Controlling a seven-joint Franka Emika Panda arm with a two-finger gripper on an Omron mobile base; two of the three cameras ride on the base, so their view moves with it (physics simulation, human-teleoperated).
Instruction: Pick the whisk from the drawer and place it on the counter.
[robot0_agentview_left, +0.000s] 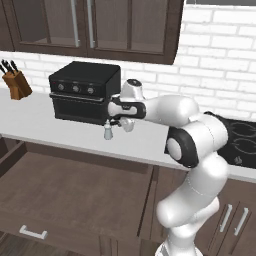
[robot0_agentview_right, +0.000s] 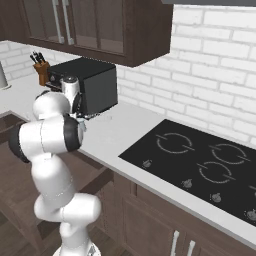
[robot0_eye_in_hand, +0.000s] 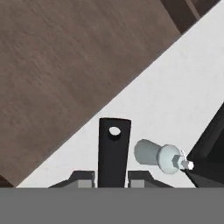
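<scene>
1. The tool (robot0_eye_in_hand: 113, 181) grips the whisk (robot0_eye_in_hand: 114, 151) by its black handle, above the worktop (robot0_agentview_left: 45, 125).
2. Risk: lowering could tip the shaker (robot0_agentview_left: 107, 130) just beside it.
3. The drawer (robot0_agentview_left: 70, 192) stands open below.

I count one bench (robot0_agentview_left: 35, 122), one open drawer (robot0_agentview_left: 75, 192) below its front edge, and one silver bar handle (robot0_agentview_left: 33, 232) on the drawer front. On the bench I see one black toaster oven (robot0_agentview_left: 85, 92), one small shaker (robot0_agentview_left: 107, 131), one knife block (robot0_agentview_left: 18, 84) and one cooktop (robot0_agentview_right: 200, 167) with four ring marks. My one end effector (robot0_eye_in_hand: 113, 186) grips one black whisk handle (robot0_eye_in_hand: 114, 151).
</scene>
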